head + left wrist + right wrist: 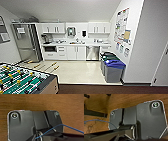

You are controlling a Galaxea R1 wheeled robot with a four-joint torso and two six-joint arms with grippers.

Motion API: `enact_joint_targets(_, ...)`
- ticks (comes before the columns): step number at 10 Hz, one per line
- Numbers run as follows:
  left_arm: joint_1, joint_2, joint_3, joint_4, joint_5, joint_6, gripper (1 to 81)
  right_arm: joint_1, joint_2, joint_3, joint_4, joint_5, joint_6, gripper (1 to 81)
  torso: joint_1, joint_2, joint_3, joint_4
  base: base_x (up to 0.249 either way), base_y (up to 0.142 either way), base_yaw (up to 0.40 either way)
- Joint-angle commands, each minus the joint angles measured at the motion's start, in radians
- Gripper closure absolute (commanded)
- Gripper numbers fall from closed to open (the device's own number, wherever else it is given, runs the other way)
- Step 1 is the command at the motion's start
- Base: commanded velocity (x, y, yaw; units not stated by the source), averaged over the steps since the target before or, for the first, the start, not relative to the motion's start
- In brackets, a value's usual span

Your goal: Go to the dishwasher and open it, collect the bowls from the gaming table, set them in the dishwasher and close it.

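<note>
Foosball table [23, 81] sits nearest, at the lower left of the head view, green field with rods and yellow figures. Beyond it, pale kitchen floor [75, 71] runs to a white cabinet run. Dishwasher [92, 52] stands under the tabletop [75, 44] at the far wall, steel front, door shut, right of the white doors. Lidded bins [112, 67] line the right wall; steel fridge [25, 42] at left. Wrist views face wood-grain flooring; cannot tell either tool's state.
</note>
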Motion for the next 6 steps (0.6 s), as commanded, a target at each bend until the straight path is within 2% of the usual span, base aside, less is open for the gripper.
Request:
enact_joint_targets(1, -0.056, -0.010, 0.017, 0.007, 0.051, 0.009, 1.0, 0.050, -0.014, 0.013, 0.004, -0.041, -0.005, 1.0, 0.000, 0.000, 0.000, 0.000, 0.170, 0.000, 0.000)
enact_joint_targets(6, -0.056, -0.009, 0.017, 0.007, 0.051, 0.009, 1.0, 0.046, -0.015, 0.014, 0.001, -0.040, -0.005, 1.0, 0.000, 0.000, 0.000, 0.000, 0.178, 0.000, 0.000)
